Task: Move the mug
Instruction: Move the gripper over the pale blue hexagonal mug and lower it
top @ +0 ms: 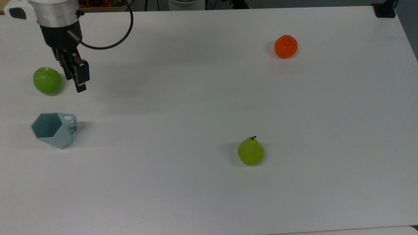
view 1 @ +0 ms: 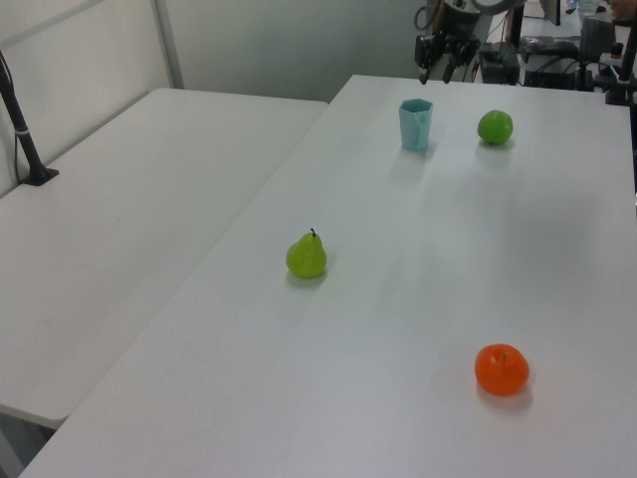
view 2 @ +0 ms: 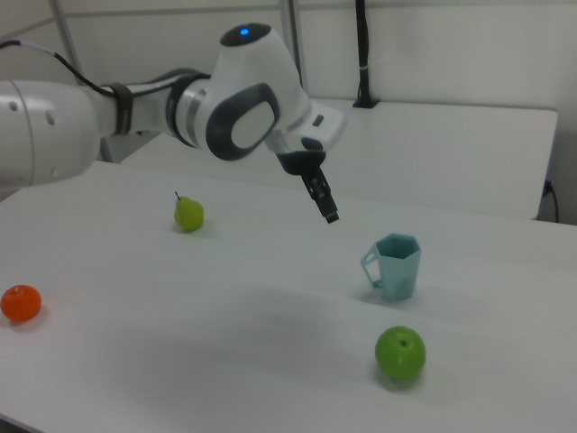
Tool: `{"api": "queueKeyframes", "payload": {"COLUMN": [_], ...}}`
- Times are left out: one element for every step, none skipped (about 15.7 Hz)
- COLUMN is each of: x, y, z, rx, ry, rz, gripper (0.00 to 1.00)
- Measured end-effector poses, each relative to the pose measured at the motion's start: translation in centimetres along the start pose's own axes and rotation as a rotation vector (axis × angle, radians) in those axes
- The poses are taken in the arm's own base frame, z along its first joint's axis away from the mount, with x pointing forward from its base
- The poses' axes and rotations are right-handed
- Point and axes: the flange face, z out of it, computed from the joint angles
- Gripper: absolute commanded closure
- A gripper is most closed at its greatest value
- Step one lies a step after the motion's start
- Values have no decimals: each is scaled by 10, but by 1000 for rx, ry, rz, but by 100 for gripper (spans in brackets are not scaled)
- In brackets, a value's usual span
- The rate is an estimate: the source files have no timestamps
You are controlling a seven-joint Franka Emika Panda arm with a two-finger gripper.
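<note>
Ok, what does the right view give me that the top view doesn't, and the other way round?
Right view: height. The pincer hangs clear above the table; the mug stands upright, handle toward the right view's left. Top view: layout. It looks down into the mug's hexagonal opening, and the pincer appears to the top view's right of the green apple. Both: mug, apple, pear and orange lie apart, nothing touching the mug.

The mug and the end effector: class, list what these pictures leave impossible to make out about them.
- Mug: its floor inside is in shadow in the top view; in the left view the opening through its handle is not visible.
- End effector: the gap between the fingers is edge-on in the right view.
- Height of the end effector above the table: the top view cannot settle it.
</note>
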Motion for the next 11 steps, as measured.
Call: {"api": "queueKeyframes", "payload": {"x": [2,3,4,4,5,5,5,5,6,6,5], "y": [1,1,2,2,3,4,6,9,11,12,13], "z": [12,24,35,47,57,67,75,82,88,94,99], "rx": [-2,-3,-5,-7,-9,-13,-18,-23,-27,-31,-35], "ry": [7,15,21,26,30,31,29,28,27,25,23], "rz": [17,31,41,50,59,66,74,78,80,82,82], "gripper": [43,43,43,43,43,43,43,43,43,43,43]}}
